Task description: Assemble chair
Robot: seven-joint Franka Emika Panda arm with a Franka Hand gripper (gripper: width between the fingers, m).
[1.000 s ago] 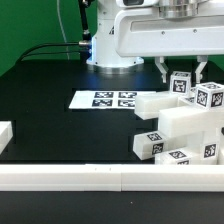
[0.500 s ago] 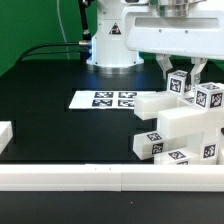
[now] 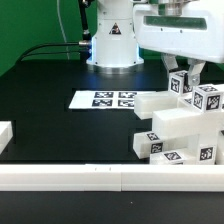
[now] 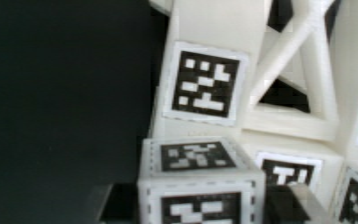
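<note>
Black table point(image 3: 60, 125) carries the scene, with the marker board point(image 3: 103, 99) lying flat on it. Beyond the marker board, toward the exterior view's right, stands the chair point(image 3: 185, 125), a stack of white tagged blocks beside the white rail point(image 3: 90, 177). Over it the arm reaches straight down; its gripper point(image 3: 184, 75) has the fingers partly apart, clasping the chair's top small tagged block.
</note>
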